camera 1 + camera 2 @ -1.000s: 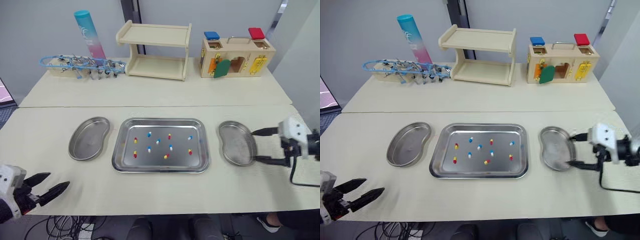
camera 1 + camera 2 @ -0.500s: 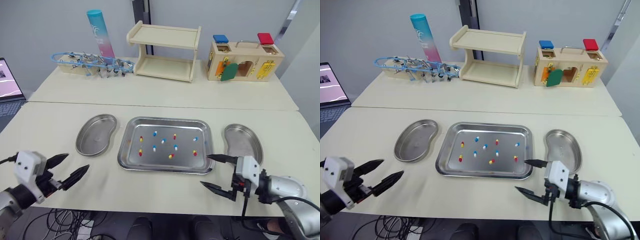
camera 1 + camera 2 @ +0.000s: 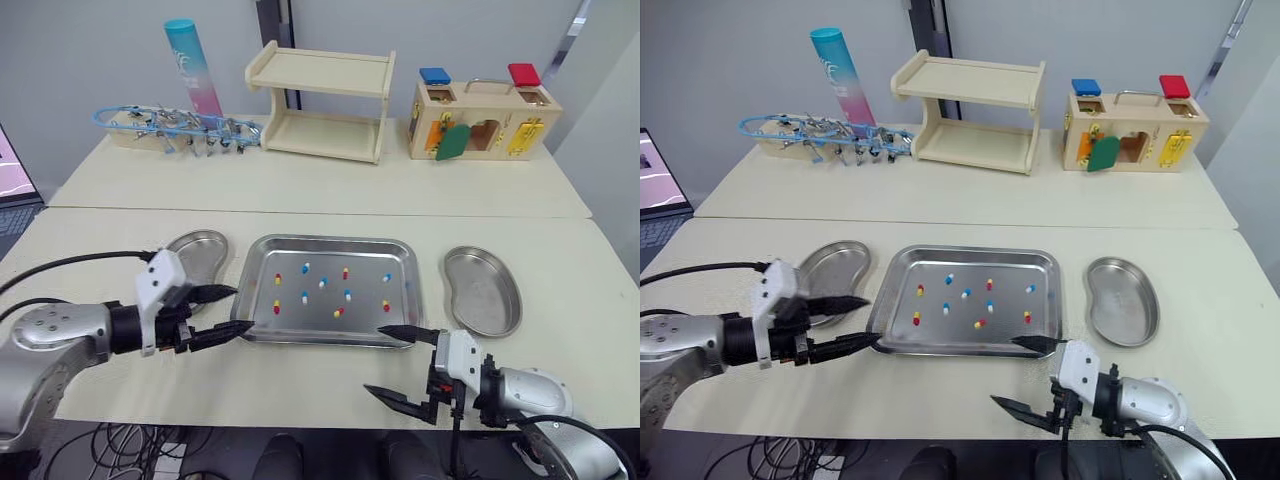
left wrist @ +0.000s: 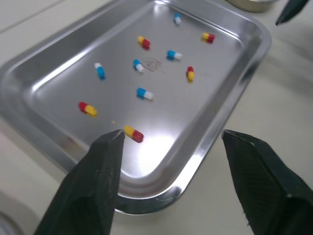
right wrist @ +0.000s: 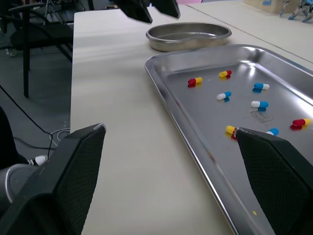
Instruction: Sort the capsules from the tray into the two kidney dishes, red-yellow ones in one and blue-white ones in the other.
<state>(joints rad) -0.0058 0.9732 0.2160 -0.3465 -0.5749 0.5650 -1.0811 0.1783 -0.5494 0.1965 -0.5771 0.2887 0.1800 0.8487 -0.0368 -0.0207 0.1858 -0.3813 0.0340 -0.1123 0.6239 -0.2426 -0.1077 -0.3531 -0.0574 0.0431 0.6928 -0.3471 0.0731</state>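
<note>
My left hand (image 3: pixel 240 308): wide open, empty, at tray (image 3: pixel 325 240) left edge. My right hand (image 3: pixel 375 360): wide open, empty, off tray's front. Capsules (image 3: pixel 323 283): all in tray. Dishes (image 3: pixel 483 290) beside tray: bare. Step, I judge: first pick; next, close on one capsule.

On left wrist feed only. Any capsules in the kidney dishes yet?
Observer: No. The left dish and the right dish hold no capsules; they flank the tray.
Operator: Right end effector?
Observer: The right end effector is open at the tray's near right corner, holding nothing.
Operator: Back of the table?
Observer: A wooden shelf stands there, with a wooden latch box to its right.
</note>
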